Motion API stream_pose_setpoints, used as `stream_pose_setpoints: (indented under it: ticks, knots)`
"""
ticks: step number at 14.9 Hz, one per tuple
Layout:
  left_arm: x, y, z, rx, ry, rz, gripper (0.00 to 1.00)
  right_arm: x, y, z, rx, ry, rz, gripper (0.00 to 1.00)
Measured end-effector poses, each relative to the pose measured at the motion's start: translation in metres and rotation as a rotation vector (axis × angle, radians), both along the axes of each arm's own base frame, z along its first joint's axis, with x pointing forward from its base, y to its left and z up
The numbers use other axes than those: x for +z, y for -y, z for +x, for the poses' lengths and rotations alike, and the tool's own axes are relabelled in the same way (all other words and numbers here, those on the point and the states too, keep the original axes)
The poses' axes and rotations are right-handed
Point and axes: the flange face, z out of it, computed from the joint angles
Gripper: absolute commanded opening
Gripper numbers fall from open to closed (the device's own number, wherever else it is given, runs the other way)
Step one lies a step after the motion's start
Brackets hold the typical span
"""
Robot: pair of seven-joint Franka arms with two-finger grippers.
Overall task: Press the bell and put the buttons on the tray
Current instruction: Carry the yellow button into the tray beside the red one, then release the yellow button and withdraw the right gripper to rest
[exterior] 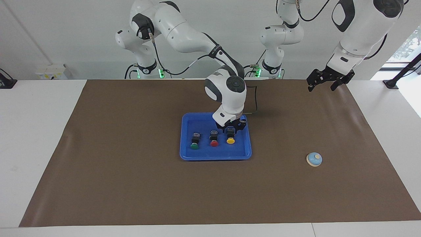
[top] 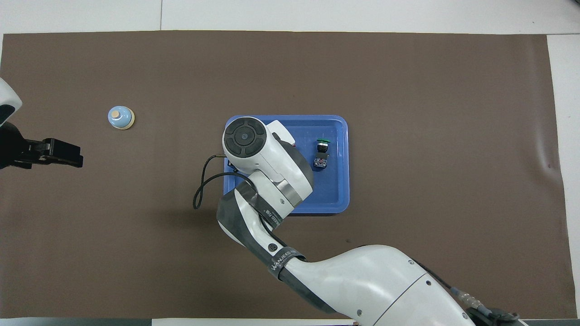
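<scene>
Only facing view shows yellow button (exterior: 230, 140); overhead: arm hides it.

White table (exterior: 39, 138) w/ a brown mat (exterior: 131, 184) over most of its top. Plain white wall (exterior: 65, 33) rose at the robots' end. A window (exterior: 406, 46) showed daylight & greenery at the left arm's end. White socket box (exterior: 52, 71) sat at the wall toward the right arm's end. Even, bright lighting.
</scene>
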Motion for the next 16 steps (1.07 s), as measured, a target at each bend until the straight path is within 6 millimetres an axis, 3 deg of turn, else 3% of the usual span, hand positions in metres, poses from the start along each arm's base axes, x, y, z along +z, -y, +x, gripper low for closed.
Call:
stream_pose_setpoints:
  ticks: [2, 4, 8, 11, 16]
  knots:
    - [0.0, 0.0, 0.0, 0.0, 0.0, 0.0, 1.0, 0.032, 0.024, 0.016, -0.043, 0.009, -0.004, 1.0]
    - [0.0, 0.0, 0.0, 0.0, 0.0, 0.0, 1.0, 0.078, 0.071, 0.042, -0.117, 0.036, 0.01, 1.0]
    - [0.0, 0.0, 0.0, 0.0, 0.0, 0.0, 1.0, 0.16, 0.21, 0.086, -0.141, 0.055, 0.012, 1.0]
    - [0.0, 0.0, 0.0, 0.0, 0.0, 0.0, 1.0, 0.192, 0.299, 0.094, -0.043, 0.027, 0.001, 1.0]
    - [0.0, 0.0, 0.0, 0.0, 0.0, 0.0, 1.0, 0.225, 0.378, 0.085, 0.078, -0.013, -0.001, 1.0]
